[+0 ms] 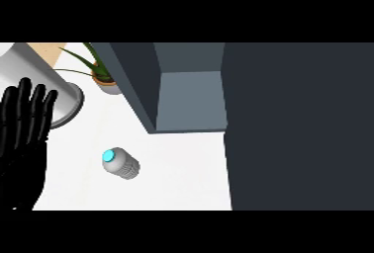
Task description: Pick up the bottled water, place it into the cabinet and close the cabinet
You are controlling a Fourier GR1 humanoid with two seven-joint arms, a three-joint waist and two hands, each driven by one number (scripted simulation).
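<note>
Left hand (25,123) shows at the view's left edge, black, fingers straight and spread, pointing up, holding nothing; it rests there, well apart from the bottle. No right hand shows. Bottle (120,164) stands on the white counter (182,173), grey and ribbed with a bright blue cap, seen from above and leaning a little toward the lower right. It sits out in the bare counter, below and left of the cabinet (190,94). Cabinet is open: a grey-blue inside shows between a dark side wall and the large dark door (300,128) filling the right part of the view. Up left, a small potted plant (99,69) stands just beside the cabinet wall. A pale round thing (44,84) lies behind the hand's fingers.
</note>
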